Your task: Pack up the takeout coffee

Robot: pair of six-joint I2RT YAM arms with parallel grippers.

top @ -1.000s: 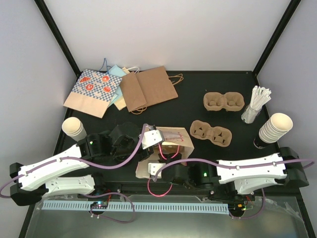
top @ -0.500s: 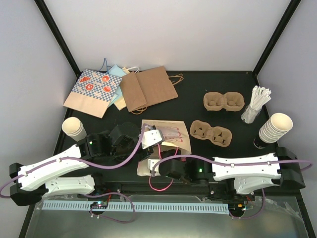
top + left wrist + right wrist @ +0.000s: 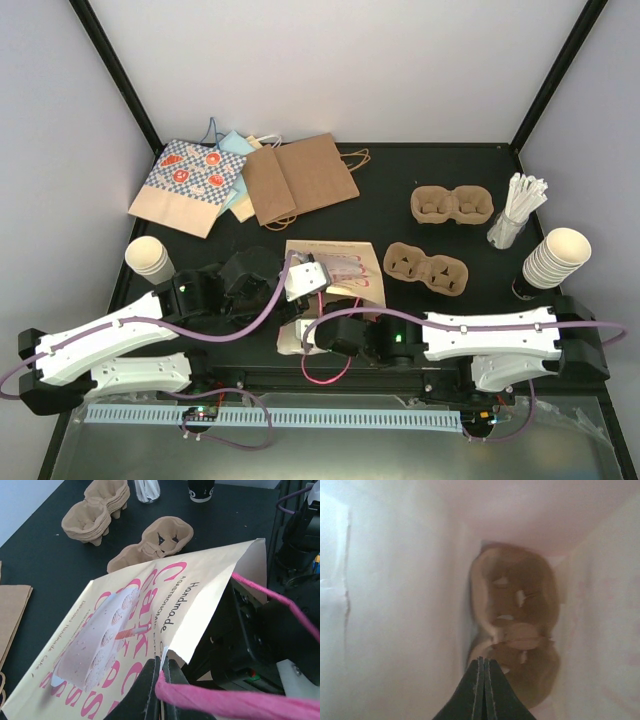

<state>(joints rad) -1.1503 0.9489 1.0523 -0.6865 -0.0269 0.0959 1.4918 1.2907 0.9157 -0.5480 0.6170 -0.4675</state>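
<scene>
No lidded coffee cup shows in any view. A cream paper bag with pink print (image 3: 335,262) lies tilted at the table's middle, its mouth towards the arms. My left gripper (image 3: 162,664) is shut on the bag's rim beside its pink handle (image 3: 240,702), holding the mouth up; it also shows in the top view (image 3: 303,279). My right gripper (image 3: 484,663) is shut and empty, reaching inside the bag. A brown two-cup carrier (image 3: 517,630) lies at the bag's bottom just beyond the right gripper's tips. In the top view the right fingers are hidden in the bag.
Two brown cup carriers (image 3: 452,205) (image 3: 427,268) lie at the right. Stacked lidless cups (image 3: 555,258) and a stir-stick holder (image 3: 515,210) stand at the far right. Another cup stack (image 3: 150,258) stands at the left. Flat paper bags (image 3: 250,180) lie at the back left.
My right arm has pushed a little deeper into the bag's mouth. The bag has tipped back, showing more of its printed face. My left gripper has kept its hold.
</scene>
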